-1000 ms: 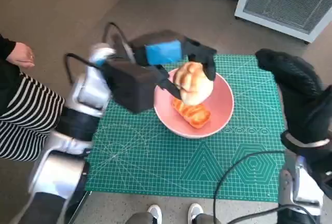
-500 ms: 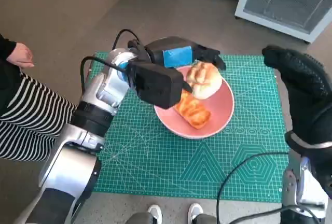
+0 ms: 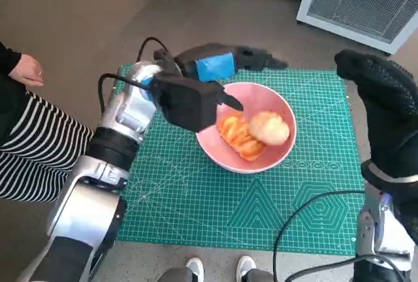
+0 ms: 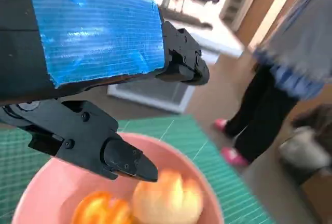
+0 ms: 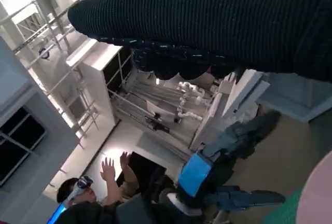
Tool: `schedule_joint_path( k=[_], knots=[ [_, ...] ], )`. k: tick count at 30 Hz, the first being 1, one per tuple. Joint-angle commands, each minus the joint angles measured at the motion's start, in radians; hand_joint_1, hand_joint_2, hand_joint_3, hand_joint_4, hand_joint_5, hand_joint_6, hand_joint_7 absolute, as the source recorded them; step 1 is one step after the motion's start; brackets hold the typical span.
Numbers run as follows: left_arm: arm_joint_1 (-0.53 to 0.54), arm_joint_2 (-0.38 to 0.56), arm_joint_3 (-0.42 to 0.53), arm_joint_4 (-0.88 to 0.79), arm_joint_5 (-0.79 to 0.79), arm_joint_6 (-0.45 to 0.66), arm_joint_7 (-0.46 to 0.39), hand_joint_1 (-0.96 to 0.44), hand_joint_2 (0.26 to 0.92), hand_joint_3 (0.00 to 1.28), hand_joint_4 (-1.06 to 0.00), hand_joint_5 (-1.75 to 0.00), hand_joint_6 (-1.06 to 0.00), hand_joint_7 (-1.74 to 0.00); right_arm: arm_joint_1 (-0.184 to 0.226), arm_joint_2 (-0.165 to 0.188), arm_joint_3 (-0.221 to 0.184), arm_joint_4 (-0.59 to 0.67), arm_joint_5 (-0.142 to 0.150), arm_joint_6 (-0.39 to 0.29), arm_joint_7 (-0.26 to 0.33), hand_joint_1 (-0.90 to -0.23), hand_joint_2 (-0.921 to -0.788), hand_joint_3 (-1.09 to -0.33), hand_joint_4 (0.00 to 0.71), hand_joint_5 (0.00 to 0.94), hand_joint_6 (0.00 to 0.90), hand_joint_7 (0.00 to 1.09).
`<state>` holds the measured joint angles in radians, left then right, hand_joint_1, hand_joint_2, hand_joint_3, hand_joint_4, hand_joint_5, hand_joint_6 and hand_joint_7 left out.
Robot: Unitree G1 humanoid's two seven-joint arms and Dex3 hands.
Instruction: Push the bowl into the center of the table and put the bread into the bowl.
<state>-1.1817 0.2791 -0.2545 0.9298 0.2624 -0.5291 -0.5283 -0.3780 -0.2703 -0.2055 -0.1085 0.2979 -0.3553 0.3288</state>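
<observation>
Pink bowl (image 3: 277, 155) holding round bread roll (image 3: 269, 127) beside an orange, seemingly glazed pastry (image 3: 236, 136); my left hand (image 3: 225, 63) released, right hand (image 3: 379, 93) indeterminate.

**Three cameras: one overhead, two wrist-mounted**

Head view: high, looking steeply down on the whole worktop (image 3: 196, 217), green mat filling it, floor past its far edge. Wide angle, both arms rising from the near edge.

Left wrist view: very close behind the left robot hand (image 4: 98, 73), facing low across the worktop toward the far edge and the room beyond; pink bowl (image 4: 46, 193) just under it, a person's legs further off.

Right wrist view: tucked behind the right robot hand (image 5: 218, 27), picture turned, aimed out into the room, not at the worktop.

Shared: head and left wrist views both show the bowl (image 3: 277, 158); right wrist and head views both show the left robot hand (image 5: 199, 177) (image 3: 222, 63).
</observation>
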Motion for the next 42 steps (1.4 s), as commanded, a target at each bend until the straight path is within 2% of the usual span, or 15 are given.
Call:
schedule_joint_path(
  k=[1, 12, 16, 22, 25, 28, 42],
  knots=[
    [0.035, 0.026, 0.065, -0.014, -0.081, -0.029, -0.033, -0.52, 0.916, 0.03, -0.13, 0.00, -0.24, -0.07, -0.005, -0.008, -0.003, 0.020, -0.018, 0.007, -0.007, -0.683, -0.921, -0.673, 0.161, 0.003, 0.090, 0.46],
    [0.144, 0.001, 0.229, -0.067, -0.296, -0.062, -0.052, -0.68, 0.921, 0.24, -0.09, 0.00, -0.21, -0.04, -0.030, -0.012, -0.007, 0.021, -0.031, 0.011, -0.015, -0.676, -0.921, -0.680, 0.165, 0.004, 0.083, 0.45],
    [0.215, -0.035, 0.283, -0.187, -0.405, -0.036, -0.061, -0.68, 0.921, 0.31, -0.08, 0.00, -0.20, -0.04, -0.045, -0.013, -0.009, 0.025, -0.033, 0.016, -0.018, -0.676, -0.921, -0.687, 0.165, 0.003, 0.077, 0.44],
    [0.333, -0.112, 0.326, -0.377, -0.508, -0.014, -0.004, -0.70, 0.921, 0.41, -0.07, 0.00, -0.18, -0.04, -0.081, -0.013, -0.006, 0.045, -0.032, 0.020, -0.019, -0.678, -0.921, -0.690, 0.166, 0.003, 0.075, 0.43],
    [0.376, -0.138, 0.334, -0.438, -0.531, -0.006, 0.018, -0.71, 0.921, 0.44, -0.07, 0.00, -0.06, -0.29, -0.093, -0.010, -0.004, 0.050, -0.036, 0.020, -0.021, -0.679, -0.921, -0.690, 0.166, 0.003, 0.076, 0.43],
    [0.415, -0.158, 0.341, -0.478, -0.550, -0.019, 0.025, -0.74, 0.921, 0.46, -0.07, 0.00, -0.02, -0.37, -0.105, -0.007, 0.001, 0.053, -0.039, 0.024, -0.022, -0.680, -0.921, -0.690, 0.167, 0.003, 0.077, 0.43],
    [0.519, -0.178, 0.342, -0.592, -0.634, 0.031, -0.029, -0.76, 0.921, 0.44, -0.08, -0.01, 0.00, -0.48, -0.136, -0.003, 0.017, 0.079, -0.038, 0.034, -0.028, -0.689, -0.921, -0.674, 0.162, 0.001, 0.092, 0.43]
  ],
)
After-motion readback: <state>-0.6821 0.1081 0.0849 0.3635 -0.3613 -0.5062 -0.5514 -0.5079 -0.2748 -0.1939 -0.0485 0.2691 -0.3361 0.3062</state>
